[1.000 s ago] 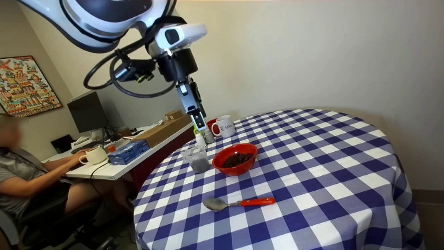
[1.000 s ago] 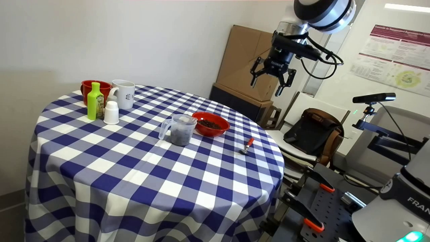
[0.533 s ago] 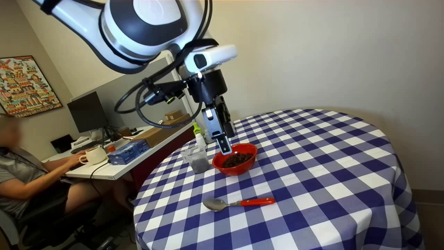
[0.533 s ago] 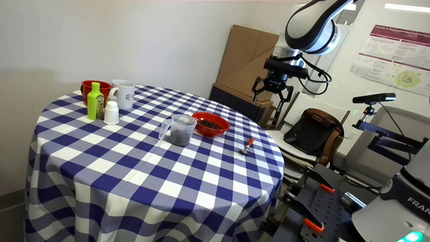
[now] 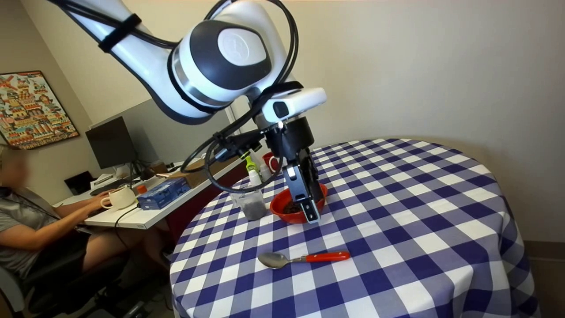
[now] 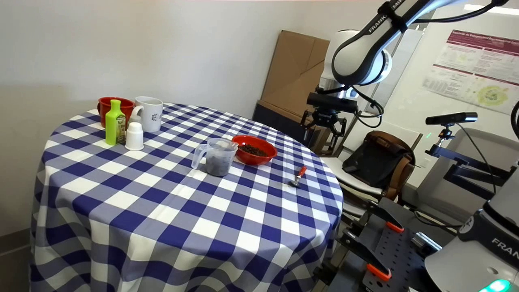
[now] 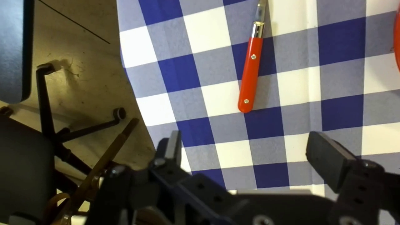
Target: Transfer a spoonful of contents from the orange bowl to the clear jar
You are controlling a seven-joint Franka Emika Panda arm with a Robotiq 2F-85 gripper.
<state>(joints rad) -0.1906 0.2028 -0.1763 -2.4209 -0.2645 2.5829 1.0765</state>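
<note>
The Robotiq gripper [image 7: 243, 143] is hovering near the edge of the blue-and-white checked tablecloth [image 6: 182, 205], jaws standing wide apart! Below, the red-handled spoon [image 5: 303, 259] is lying flat on the cloth, and in the wrist view its handle end is pointing toward the gripper. Over to the red bowl [image 6: 255, 160]: it is sitting upright, holding small dark brown pieces [image 6: 252, 150]. Just beside it the clear measuring jug [image 6: 215, 148] is standing, something grey showing in its lower part. Well apart from the jug, the lime-green bottle [image 6: 115, 126] is standing near the white mug [image 6: 152, 115] and the red mug [image 6: 129, 108].
</note>
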